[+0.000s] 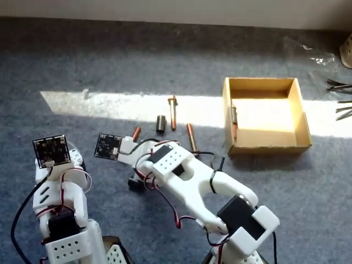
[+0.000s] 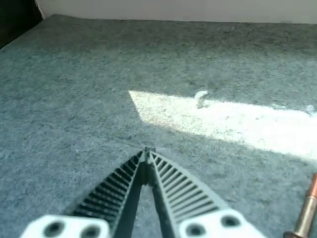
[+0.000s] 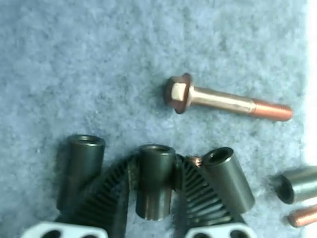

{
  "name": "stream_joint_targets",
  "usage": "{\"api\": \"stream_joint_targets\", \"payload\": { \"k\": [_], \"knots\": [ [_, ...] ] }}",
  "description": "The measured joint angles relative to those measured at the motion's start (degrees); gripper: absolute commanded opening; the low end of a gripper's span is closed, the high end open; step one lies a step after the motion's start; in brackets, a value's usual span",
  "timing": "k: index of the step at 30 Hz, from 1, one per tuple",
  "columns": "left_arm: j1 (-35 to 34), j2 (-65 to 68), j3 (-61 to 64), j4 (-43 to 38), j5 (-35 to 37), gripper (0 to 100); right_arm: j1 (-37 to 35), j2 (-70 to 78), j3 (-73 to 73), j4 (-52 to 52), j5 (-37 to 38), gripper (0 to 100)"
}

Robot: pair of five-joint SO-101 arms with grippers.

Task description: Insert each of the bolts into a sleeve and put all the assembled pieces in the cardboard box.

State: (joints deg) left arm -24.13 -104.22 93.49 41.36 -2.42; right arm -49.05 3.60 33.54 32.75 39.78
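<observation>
My right gripper [image 3: 156, 162] is closing on a dark sleeve [image 3: 155, 183] lying between its ribbed fingers [image 3: 111, 191]. Two more dark sleeves flank it, both lying on their sides. A copper bolt [image 3: 225, 101] lies on the carpet just beyond. From above, the right arm [image 1: 187, 179] stretches leftward, with its gripper [image 1: 135, 181] low on the carpet. Three copper bolts [image 1: 136, 132] [image 1: 173, 113] [image 1: 191, 137] and a loose sleeve [image 1: 160, 124] lie ahead of it. My left gripper [image 2: 146, 153] is shut on nothing above bare carpet. The cardboard box [image 1: 300, 118] holds one assembled piece [image 1: 234, 122].
A sunlit strip [image 1: 110, 104] crosses the grey carpet behind the parts. A bolt [image 2: 306, 210] lies off to the side of the left gripper, and a white fleck [image 2: 200, 98] sits farther off. Dark tools [image 1: 341, 99] lie at the far right edge.
</observation>
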Motion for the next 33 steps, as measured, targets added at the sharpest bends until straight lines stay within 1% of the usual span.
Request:
{"api": "stream_joint_targets", "payload": {
  "k": [4,9,12,18,22,26,29,33],
  "knots": [
    [0.0,0.0,0.0,-0.09,0.0,1,1.23,-3.6,0.0,0.62,-0.09,0.4],
    [0.0,0.0,0.0,-0.26,0.0,1,3.25,-8.26,0.0,4.04,-3.69,0.4],
    [0.0,0.0,0.0,-0.26,0.0,1,6.24,-10.29,0.0,5.89,-6.33,0.4],
    [0.0,0.0,0.0,-0.26,0.0,1,13.45,-11.16,0.0,12.31,-14.42,0.4],
    [0.0,0.0,0.0,-0.26,0.0,1,16.09,-11.16,0.0,15.12,-16.18,0.4],
    [0.0,0.0,0.0,-0.26,0.0,1,18.9,-11.16,0.0,15.74,-19.52,0.4],
    [0.0,0.0,0.0,-0.26,0.0,1,20.57,-11.16,0.0,16.0,-20.4,0.4],
    [0.0,0.0,0.0,-0.26,0.0,1,20.84,-11.16,0.0,16.09,-20.4,0.4]
  ]
}}
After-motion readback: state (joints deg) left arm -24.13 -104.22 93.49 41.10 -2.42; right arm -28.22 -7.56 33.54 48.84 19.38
